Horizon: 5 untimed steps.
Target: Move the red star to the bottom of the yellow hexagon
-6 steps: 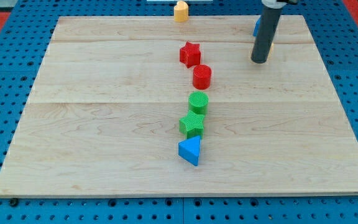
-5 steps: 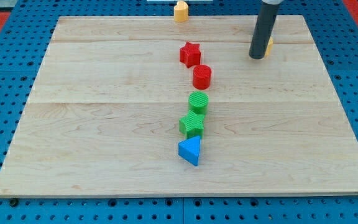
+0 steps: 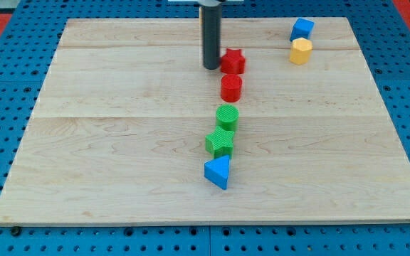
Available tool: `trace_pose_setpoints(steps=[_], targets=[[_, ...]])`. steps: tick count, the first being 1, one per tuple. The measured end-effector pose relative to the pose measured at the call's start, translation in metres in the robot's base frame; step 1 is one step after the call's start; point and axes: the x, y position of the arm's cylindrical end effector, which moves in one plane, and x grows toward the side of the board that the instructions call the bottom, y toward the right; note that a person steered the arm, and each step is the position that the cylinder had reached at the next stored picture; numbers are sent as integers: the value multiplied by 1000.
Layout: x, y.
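The red star [image 3: 233, 61] lies near the board's top middle. My tip [image 3: 211, 67] stands right against the star's left side. The yellow hexagon [image 3: 300, 51] sits at the view's upper right, well to the right of the star, with a blue cube [image 3: 302, 30] just above it.
Below the star a column runs down the middle: a red cylinder [image 3: 231, 88], a green cylinder [image 3: 227, 117], a green star [image 3: 220, 143] and a blue triangle [image 3: 218, 172]. The wooden board [image 3: 84, 142] rests on a blue pegboard.
My tip swept from the view's upper right, by the yellow hexagon, to the star's left side. The red star shifted slightly right. The yellow and blue blocks are now uncovered; the top-edge yellow block is hidden.
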Motion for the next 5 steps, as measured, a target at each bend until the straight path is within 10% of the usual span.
trace_pose_setpoints(steps=[2, 4, 5], targets=[[-34, -2], [12, 115], [13, 62]])
